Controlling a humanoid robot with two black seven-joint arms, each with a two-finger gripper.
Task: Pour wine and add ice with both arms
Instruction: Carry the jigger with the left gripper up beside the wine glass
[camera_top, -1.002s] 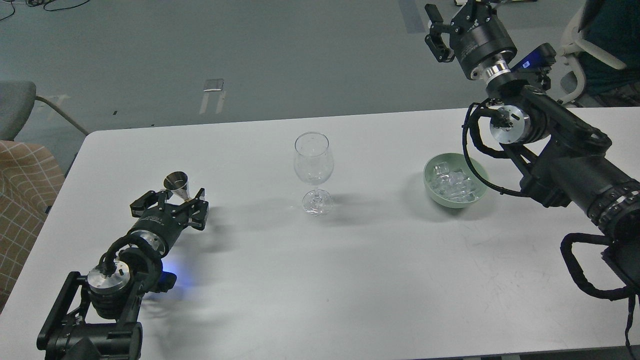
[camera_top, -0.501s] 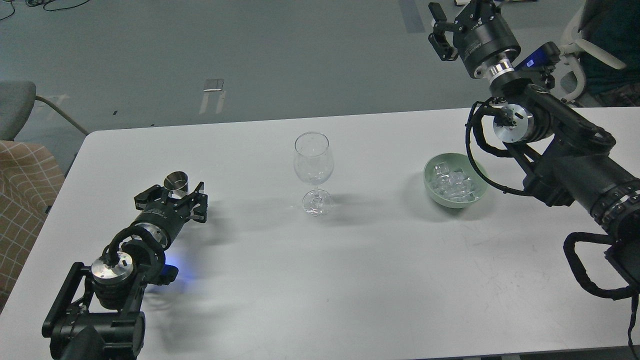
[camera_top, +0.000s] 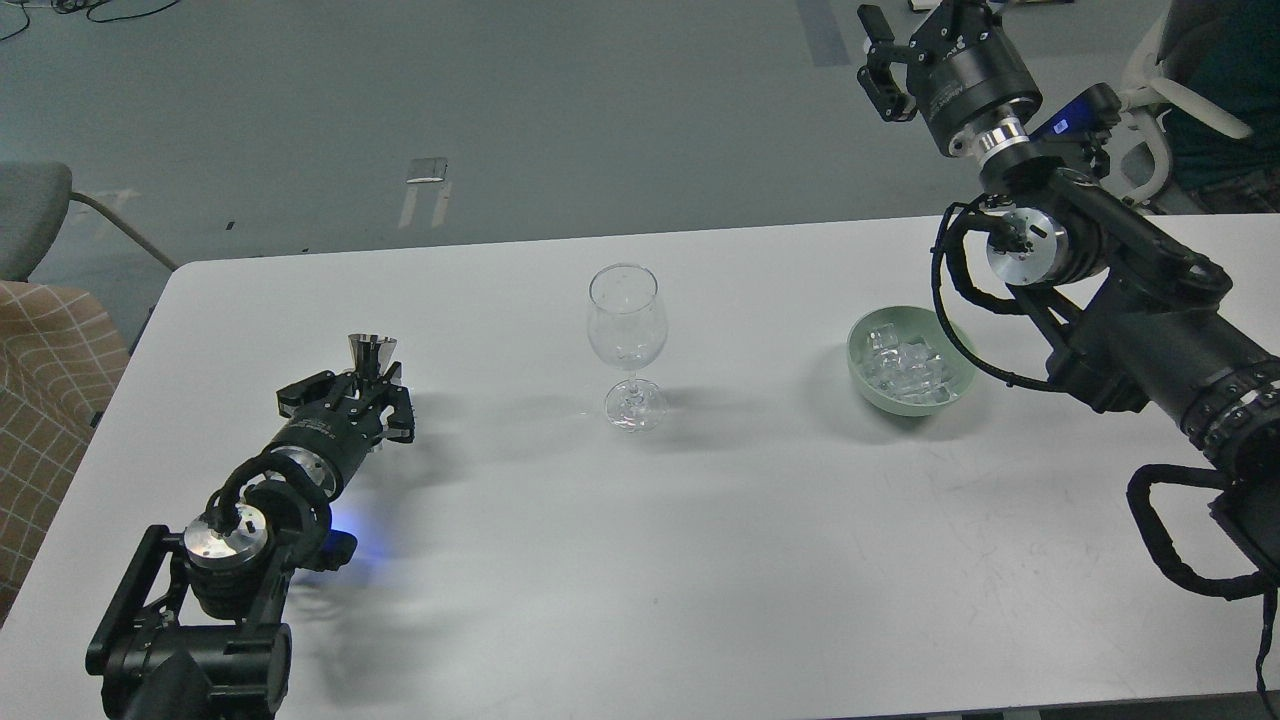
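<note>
My left gripper (camera_top: 352, 402) is clamped on the little metal jigger (camera_top: 371, 355). Right gripper (camera_top: 905, 50) up at 1 o'clock is cut off, can't tell its spread.

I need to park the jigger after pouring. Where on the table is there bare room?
Bare table runs wide along the near edge, and between the wine glass and the green ice bowl. It is crowded at the left gripper holding the jigger, and beside the bowl under the right arm.
</note>
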